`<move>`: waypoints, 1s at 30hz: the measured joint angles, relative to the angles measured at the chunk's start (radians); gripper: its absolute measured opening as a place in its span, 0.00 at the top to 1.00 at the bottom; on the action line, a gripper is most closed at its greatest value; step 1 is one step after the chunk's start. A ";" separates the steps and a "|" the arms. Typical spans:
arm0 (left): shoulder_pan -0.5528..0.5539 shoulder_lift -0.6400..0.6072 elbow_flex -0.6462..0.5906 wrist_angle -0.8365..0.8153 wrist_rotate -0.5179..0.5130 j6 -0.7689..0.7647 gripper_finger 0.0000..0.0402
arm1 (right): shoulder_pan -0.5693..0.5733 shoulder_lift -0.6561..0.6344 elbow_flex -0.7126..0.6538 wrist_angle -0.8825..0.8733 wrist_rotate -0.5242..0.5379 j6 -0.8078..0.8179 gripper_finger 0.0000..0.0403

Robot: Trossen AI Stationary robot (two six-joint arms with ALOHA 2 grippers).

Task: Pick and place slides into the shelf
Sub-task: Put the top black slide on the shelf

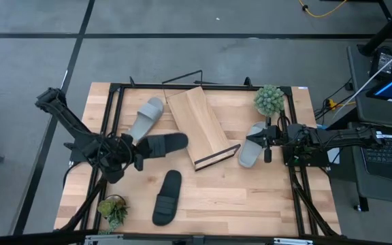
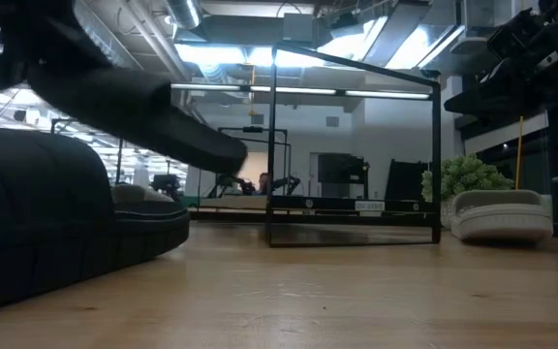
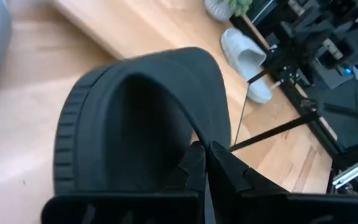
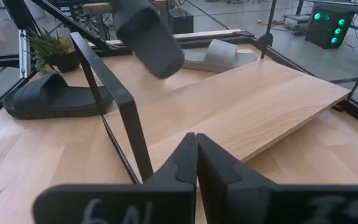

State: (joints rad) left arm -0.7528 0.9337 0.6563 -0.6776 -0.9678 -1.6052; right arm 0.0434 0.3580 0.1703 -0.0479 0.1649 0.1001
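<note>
My left gripper (image 1: 135, 150) (image 3: 205, 155) is shut on a black slide (image 1: 163, 144) (image 4: 149, 38), which hangs in the air left of the shelf (image 1: 197, 126), a slanted light-wood board in a black wire frame (image 4: 114, 106). The second black slide (image 1: 167, 197) lies flat on its sole on the near part of the table. A grey slide (image 1: 146, 118) lies left of the shelf. Another grey slide (image 1: 252, 144) (image 2: 502, 215) lies right of it. My right gripper (image 1: 267, 144) (image 4: 196, 146) is shut, above that grey slide and facing the shelf. My left gripper holds the black slide at the end nearest the arm (image 3: 194, 134), pinched between the two fingers, which come about level from the table's left. The fingers hide just which part they are on. The slide is lifted clear of the table and sticks out toward the shelf.
A potted plant (image 1: 269, 100) stands at the far right, close to my right arm, and another plant (image 1: 113, 207) at the near left corner. A black frame (image 1: 114, 88) runs round the tabletop. Bare wood lies near the table's near right (image 1: 250, 197).
</note>
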 joint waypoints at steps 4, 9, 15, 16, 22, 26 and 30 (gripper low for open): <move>0.000 -0.004 0.120 -0.130 0.001 0.047 1.00 | 0.000 0.000 0.000 0.000 0.000 0.000 0.98; 0.005 -0.004 0.190 -0.158 -0.079 0.151 1.00 | 0.000 0.000 0.000 0.000 0.000 0.000 0.98; 0.064 0.004 0.182 -0.159 -0.106 0.168 1.00 | 0.000 0.000 0.000 0.000 0.000 0.000 0.98; 0.079 0.010 0.176 -0.156 -0.117 0.164 1.00 | 0.000 0.000 0.000 0.000 0.000 0.001 0.98; 0.158 0.040 0.138 -0.082 -0.122 0.145 1.00 | 0.000 0.000 0.000 0.000 0.000 0.000 0.98; 0.191 0.042 0.102 0.040 -0.121 0.178 1.00 | 0.000 0.000 0.000 0.000 0.000 0.000 0.98; 0.223 0.043 0.063 0.181 -0.118 0.237 1.00 | 0.000 0.000 0.000 0.001 0.000 0.000 0.98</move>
State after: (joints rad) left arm -0.5298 0.9764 0.7189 -0.4971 -1.0857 -1.3684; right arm 0.0433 0.3576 0.1703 -0.0471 0.1648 0.1005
